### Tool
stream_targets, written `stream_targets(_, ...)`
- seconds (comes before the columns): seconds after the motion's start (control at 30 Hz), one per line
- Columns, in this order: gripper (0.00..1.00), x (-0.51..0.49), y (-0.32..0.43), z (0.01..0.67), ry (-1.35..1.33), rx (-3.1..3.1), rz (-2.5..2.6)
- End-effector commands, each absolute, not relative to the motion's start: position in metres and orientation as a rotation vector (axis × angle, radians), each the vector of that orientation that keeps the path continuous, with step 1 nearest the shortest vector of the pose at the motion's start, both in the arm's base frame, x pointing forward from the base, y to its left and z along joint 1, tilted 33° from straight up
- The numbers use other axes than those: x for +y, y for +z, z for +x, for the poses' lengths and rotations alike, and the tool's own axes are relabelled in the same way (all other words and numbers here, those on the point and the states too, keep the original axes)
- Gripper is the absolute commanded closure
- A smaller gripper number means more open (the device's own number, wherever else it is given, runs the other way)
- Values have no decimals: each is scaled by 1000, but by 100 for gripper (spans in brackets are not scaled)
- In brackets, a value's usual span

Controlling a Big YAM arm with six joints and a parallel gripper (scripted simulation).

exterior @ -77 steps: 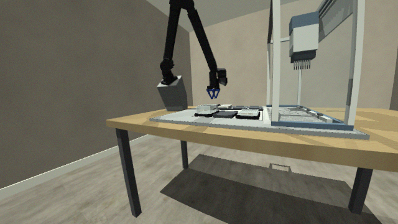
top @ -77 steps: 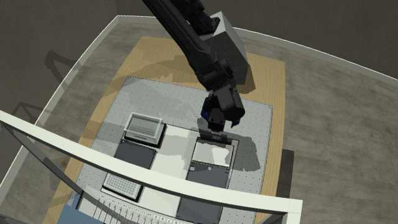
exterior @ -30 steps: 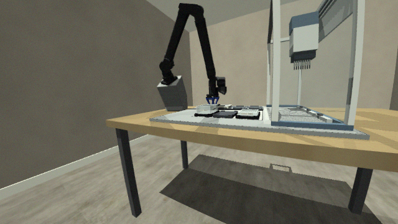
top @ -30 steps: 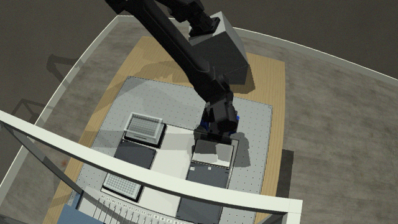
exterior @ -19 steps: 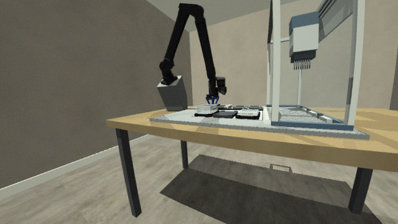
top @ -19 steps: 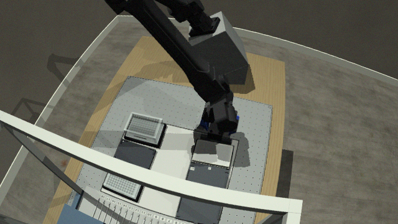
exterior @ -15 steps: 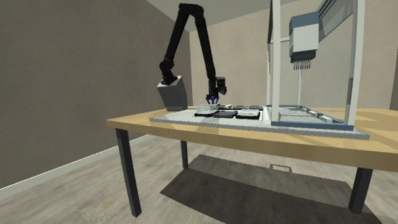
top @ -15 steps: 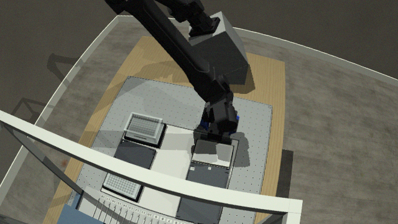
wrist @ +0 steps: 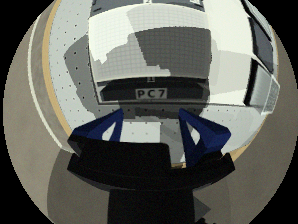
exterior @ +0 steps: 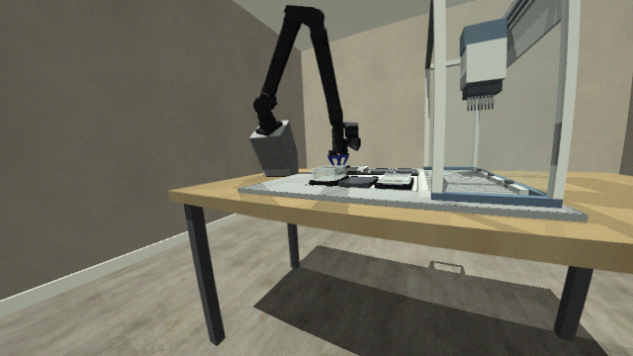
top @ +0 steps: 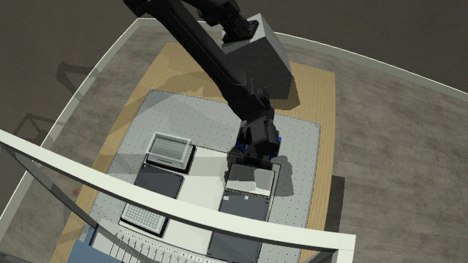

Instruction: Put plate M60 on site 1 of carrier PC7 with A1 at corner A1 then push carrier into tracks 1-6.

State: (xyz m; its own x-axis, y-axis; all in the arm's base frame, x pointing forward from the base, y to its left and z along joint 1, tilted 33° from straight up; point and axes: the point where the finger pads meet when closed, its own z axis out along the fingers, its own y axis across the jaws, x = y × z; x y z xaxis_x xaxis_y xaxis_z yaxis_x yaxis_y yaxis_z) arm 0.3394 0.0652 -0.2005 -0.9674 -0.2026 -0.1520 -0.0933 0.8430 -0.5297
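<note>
1. The gripper (wrist: 149,129) fills the lower half of the wrist view. Its two blue fingers stand well apart with nothing between them; the jaws are open and empty.

2. Directly beyond the fingertips, at the centre of the wrist view, lies the handle end of the plate carrier PC7 (wrist: 152,94), identified by its printed label. The handle sits between the lines of the two fingers, slightly towards the top of the frame from them. Contact cannot be confirmed from any view.

3. The carrier's long axis runs away from the jaws, towards the top of the wrist view. In the top view the same axis runs from the gripper (top: 252,155) down towards the bottom edge of the frame, where the numbered tracks (top: 153,248) lie.

4. The 384-well plate M60 (top: 250,180) lies on the carrier in the site next to the handle, just below the gripper in the top view. It appears flat, but seating and the A1 corner cannot be judged at this resolution.

5. The sites further along the carrier (top: 244,208) show dark and unoccupied.

6. To the left in the top view, the nest row holds the deep-well block M09 (top: 170,150), an empty dark nest S2 (top: 159,180) and the 96-well plate M06 (top: 143,218).

7. Judgement: the carrier lies towards the right of the tracks' numbered strip, so no lateral shift appears necessary before the push.
</note>
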Motion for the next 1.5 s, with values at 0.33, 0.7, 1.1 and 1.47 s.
stream_targets(0.33, 20, 62, -205, 348, -798, 2818, -222)
stream_targets(0.7, 20, 62, -205, 348, -798, 2818, -222)
stream_targets(1.1, 20, 62, -205, 348, -798, 2818, -222)
stream_targets(1.47, 20, 62, -205, 348, -805, 2825, -227)
